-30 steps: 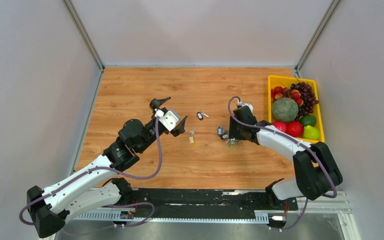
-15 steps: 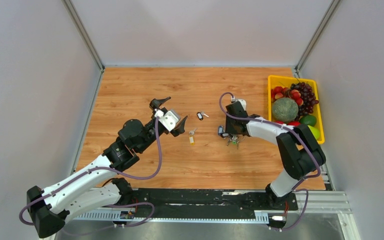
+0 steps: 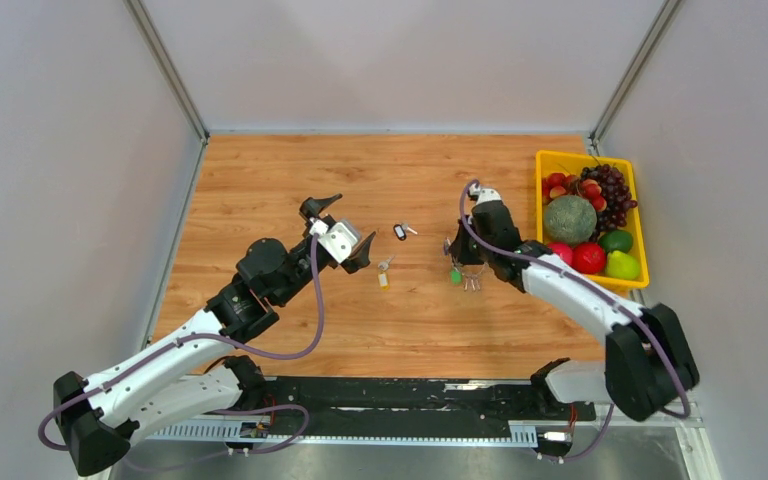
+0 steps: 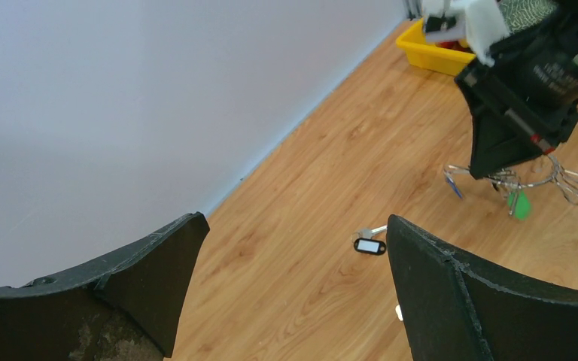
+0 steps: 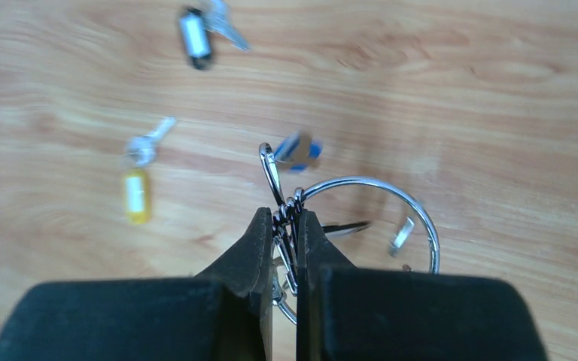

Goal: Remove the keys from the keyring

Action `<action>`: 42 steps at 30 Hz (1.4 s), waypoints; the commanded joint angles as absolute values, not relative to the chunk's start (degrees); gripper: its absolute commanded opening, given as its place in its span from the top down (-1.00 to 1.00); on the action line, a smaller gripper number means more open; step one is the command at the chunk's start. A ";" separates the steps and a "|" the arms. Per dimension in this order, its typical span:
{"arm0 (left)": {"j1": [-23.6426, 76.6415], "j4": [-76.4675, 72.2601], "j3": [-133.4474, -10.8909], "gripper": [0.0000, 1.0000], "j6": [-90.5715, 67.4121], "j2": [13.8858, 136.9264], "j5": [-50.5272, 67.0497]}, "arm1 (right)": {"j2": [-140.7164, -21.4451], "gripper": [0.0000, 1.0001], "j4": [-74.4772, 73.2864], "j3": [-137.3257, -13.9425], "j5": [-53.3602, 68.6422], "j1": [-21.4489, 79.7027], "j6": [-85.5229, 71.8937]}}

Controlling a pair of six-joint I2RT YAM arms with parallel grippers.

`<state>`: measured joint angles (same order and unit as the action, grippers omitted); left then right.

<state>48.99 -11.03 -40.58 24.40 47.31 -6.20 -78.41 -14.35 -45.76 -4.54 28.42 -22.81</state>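
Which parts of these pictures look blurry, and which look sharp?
Right wrist view: the small blue plastic key tag is smeared, as if moving, while the thin silver wire keyring reads crisper. Left wrist view: the wooden table is sharp. Top external view: evenly lit, sharp throughout.

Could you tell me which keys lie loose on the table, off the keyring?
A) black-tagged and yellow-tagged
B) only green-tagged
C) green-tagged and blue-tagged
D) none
A: the black-tagged key and the yellow-tagged key lie apart on the wood, away from the keyring that the right gripper pinches.
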 commanded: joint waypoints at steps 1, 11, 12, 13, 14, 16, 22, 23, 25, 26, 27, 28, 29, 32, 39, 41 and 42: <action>48.94 -12.18 -40.91 -1.00 25.14 47.56 -4.85 | -67.53 1.00 -12.16 -45.82 4.05 28.65 -20.76; 48.93 -12.33 -40.50 -1.00 24.02 48.30 3.90 | -54.65 0.93 -13.69 -49.44 15.41 28.66 -18.67; 48.94 -12.09 -40.42 -1.00 24.44 48.28 5.03 | -54.06 0.92 -13.85 -50.05 16.90 28.65 -18.47; 48.95 -11.89 -40.36 -1.00 24.70 48.17 7.89 | -53.65 0.91 -14.21 -50.79 18.46 28.65 -18.20; 48.95 -11.65 -40.31 -1.00 25.25 47.99 9.40 | -53.35 0.92 -14.59 -51.56 20.16 28.65 -18.00; 48.93 -11.65 -39.93 -1.00 25.83 47.51 13.61 | -52.82 0.92 -15.13 -53.18 23.98 28.70 -17.45; 48.95 -12.28 -39.45 -1.00 25.35 47.40 19.89 | -51.84 0.89 -15.56 -57.13 33.93 28.69 -16.62; 48.89 -12.25 -39.46 -1.00 25.34 47.42 20.90 | -51.72 0.88 -15.56 -57.67 35.50 28.68 -16.59; 48.90 -12.10 -39.46 -1.00 25.33 47.48 23.34 | -51.55 0.88 -15.60 -58.62 37.91 28.72 -16.61; 48.93 -12.07 -39.53 -1.00 25.28 47.47 24.33 | -51.51 0.87 -15.61 -59.03 39.14 28.73 -16.52; 48.95 -11.98 -39.54 -1.00 25.19 47.44 26.12 | -51.43 0.87 -15.56 -59.46 40.14 28.77 -16.46; 48.95 -12.01 -39.61 -1.00 25.08 47.57 27.16 | -51.27 0.86 -15.56 -59.72 40.95 28.77 -16.31; 48.95 -11.97 -39.63 -1.00 24.88 47.65 27.47 | -51.12 0.86 -15.60 -59.88 41.67 28.88 -16.08; 48.95 -12.07 -39.64 -1.00 24.60 47.88 27.76 | -50.57 0.83 -15.63 -60.14 42.89 29.47 -15.28; 48.91 -13.33 -39.10 -0.98 23.43 48.00 29.04 | -50.84 0.81 -15.58 -60.12 42.88 33.62 -13.62; 48.93 -13.38 -39.18 -0.93 23.13 48.13 30.05 | -51.11 0.81 -15.63 -60.20 42.01 35.14 -12.97; 48.95 -13.36 -39.19 -0.85 22.94 48.22 30.96 | -51.33 0.81 -15.58 -60.32 41.56 36.16 -12.66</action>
<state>48.99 -11.33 -39.24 24.25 48.07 27.00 -51.44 -17.30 -57.49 41.10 33.50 -15.00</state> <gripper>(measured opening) 0.972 0.103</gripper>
